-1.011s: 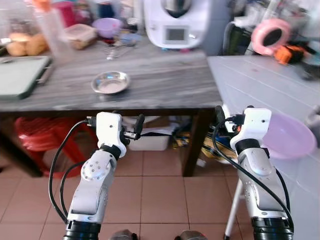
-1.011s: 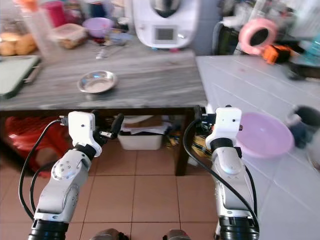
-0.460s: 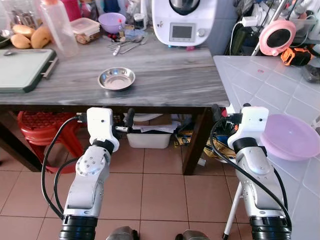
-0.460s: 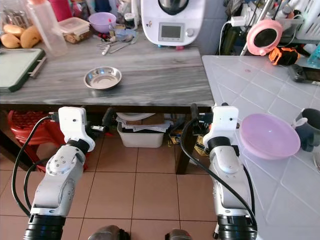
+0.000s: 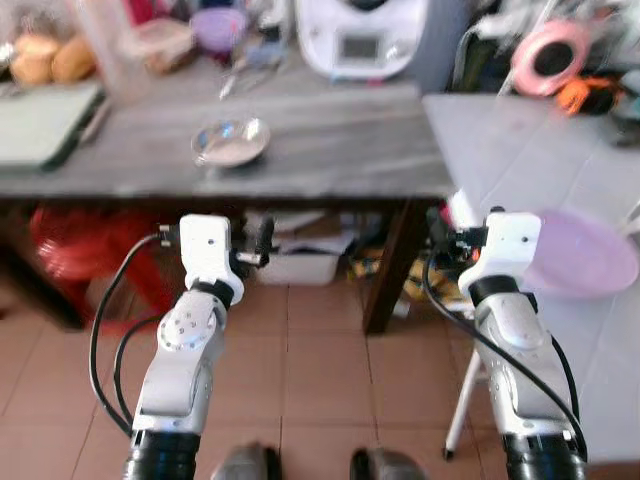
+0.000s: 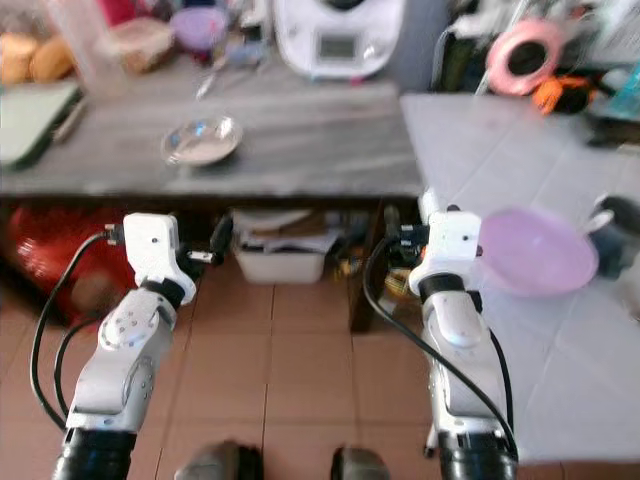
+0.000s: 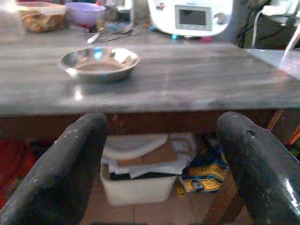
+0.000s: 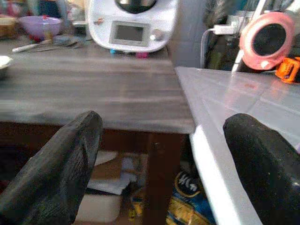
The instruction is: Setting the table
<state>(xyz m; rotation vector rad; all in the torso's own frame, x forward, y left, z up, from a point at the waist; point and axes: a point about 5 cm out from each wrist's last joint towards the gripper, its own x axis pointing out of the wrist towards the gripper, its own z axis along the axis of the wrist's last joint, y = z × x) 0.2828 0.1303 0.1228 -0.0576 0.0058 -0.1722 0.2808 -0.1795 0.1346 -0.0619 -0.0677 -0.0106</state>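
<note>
While the head views are smeared with blur, we can still pick out the main things. We see one grey stone table [image 5: 330,150] across the upper half of the frame and one white tiled counter [image 5: 500,130] at the upper right. One steel bowl [image 5: 230,141] sits alone on the table, upper left of centre, and one lilac plastic bowl [image 5: 585,255] lies on the counter at the right edge. Along the top edge we make out one white kitchen machine [image 5: 362,38], a smaller purple bowl [image 5: 218,27] and a green board [image 5: 40,120] at the upper left; the items around them are too blurred for us to name or count.

We hold both arms up in the lower half, short of the table's front edge. Our left gripper [image 7: 159,154] has its two fingers spread wide with nothing between them, and its wrist camera shows the steel bowl sharply, plus a white bin under the table [image 7: 136,187]. Our right gripper [image 8: 164,154] is likewise spread and empty; its wrist camera shows the corner where table meets counter, the kitchen machine's screen, and a pink round object [image 8: 268,40] at the upper right. That view catches only a sliver of the steel bowl at its left edge.
</note>
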